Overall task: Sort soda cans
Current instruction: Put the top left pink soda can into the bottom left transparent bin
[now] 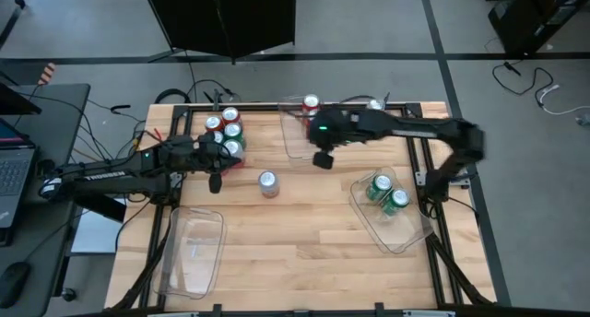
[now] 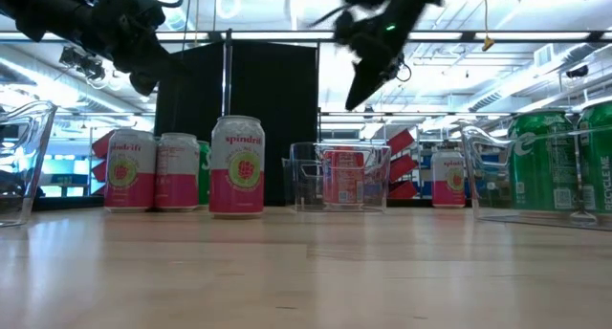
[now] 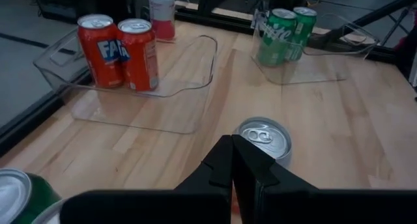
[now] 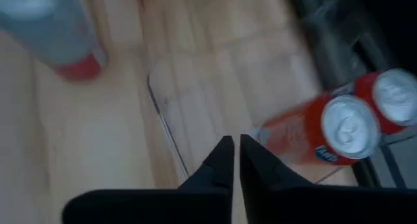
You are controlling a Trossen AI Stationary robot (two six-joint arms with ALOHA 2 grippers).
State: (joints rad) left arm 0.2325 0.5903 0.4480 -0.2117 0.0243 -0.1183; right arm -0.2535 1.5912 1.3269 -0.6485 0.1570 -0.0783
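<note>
The soda cans are spread over the table. A cluster of red, green and white cans (image 1: 224, 131) stands at the far left, and a single white can (image 1: 268, 182) stands alone near the middle. Two red cans (image 3: 120, 51) are held in the far middle clear bin (image 1: 297, 142), and two green cans (image 1: 387, 193) in the right-hand clear bin (image 1: 406, 232). One more white can (image 3: 162, 12) is seen beyond the red cans' bin. A third clear bin (image 1: 194, 252) at the near left is seen with nothing in it.

The right gripper (image 4: 233, 152) is raised above the bin with the red cans, its fingers pressed together on nothing. The left gripper (image 3: 233, 160) hangs beside the cluster, with the lone white can just past its tips; its fingers are likewise together and empty.

Several risks can be judged from here. If the lone white can is approached with the fingers together, it would be pushed over or sent rolling rather than gripped. In the tightly packed cluster, neighbouring cans could be toppled by a finger let down between them. The thin bin walls could be clipped by a low-travelling arm, so that a bin and its cans are shifted. With both arms working near the middle, a collision is possible.
</note>
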